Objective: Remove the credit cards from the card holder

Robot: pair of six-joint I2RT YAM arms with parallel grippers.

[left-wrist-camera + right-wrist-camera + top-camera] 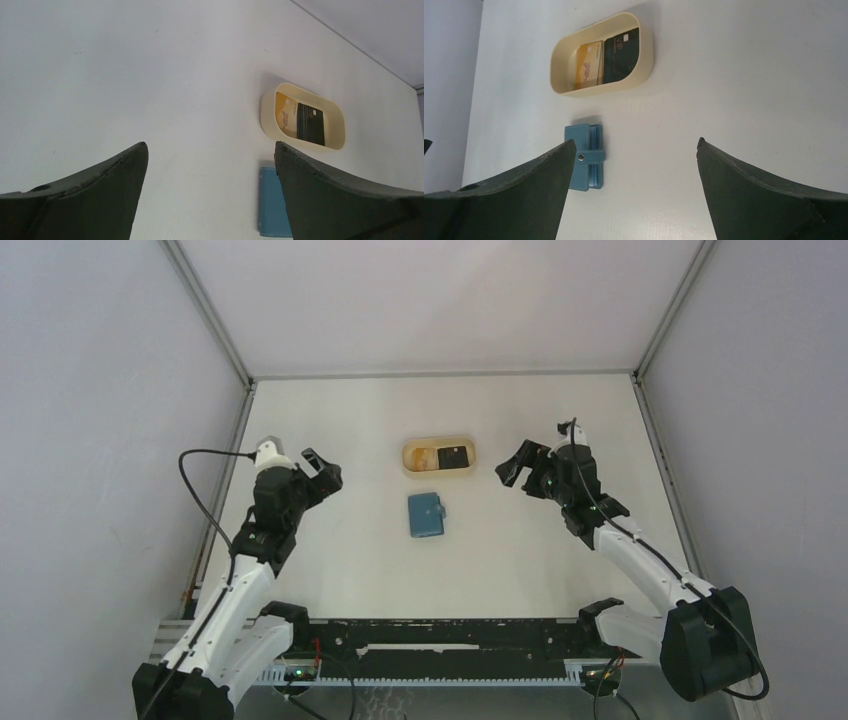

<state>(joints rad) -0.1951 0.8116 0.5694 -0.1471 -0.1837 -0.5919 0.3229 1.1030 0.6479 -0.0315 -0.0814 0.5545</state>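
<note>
Seen from above, the left arm (245,575) reaches from the near edge toward 1 o'clock. The left jaws stand wide apart with nothing between them, raised off the white surface (330,570). They sit at about 10 o'clock from the card holder (426,515) and well apart from it. In the left wrist view, bare surface and part of the holder show between the two dark fingers (100,190), and the right-hand finger covers part of the holder (270,200).

The card holder lies flat near the middle of the surface, folded shut. In the right wrist view (584,157), its tab (591,157) crosses the fold and ends at a small round snap. Whether any card is inside cannot be told.

At 12 o'clock from the holder, near it but not touching, sits a tan rounded tray (438,475). Two credit cards lie side by side in it: a gold card (422,457) on the 9 o'clock side and a black card (455,456) on the 3 o'clock side. The right wrist view shows both, the gold (588,65) and the black (621,55), resting against the tray's floor.

The right arm (640,560) reaches from the near edge toward 10 o'clock. The right jaws are also spread wide and grip nothing. They hang above the surface at about 2 o'clock from the holder and 3 o'clock from the tray, clear of both.
</note>
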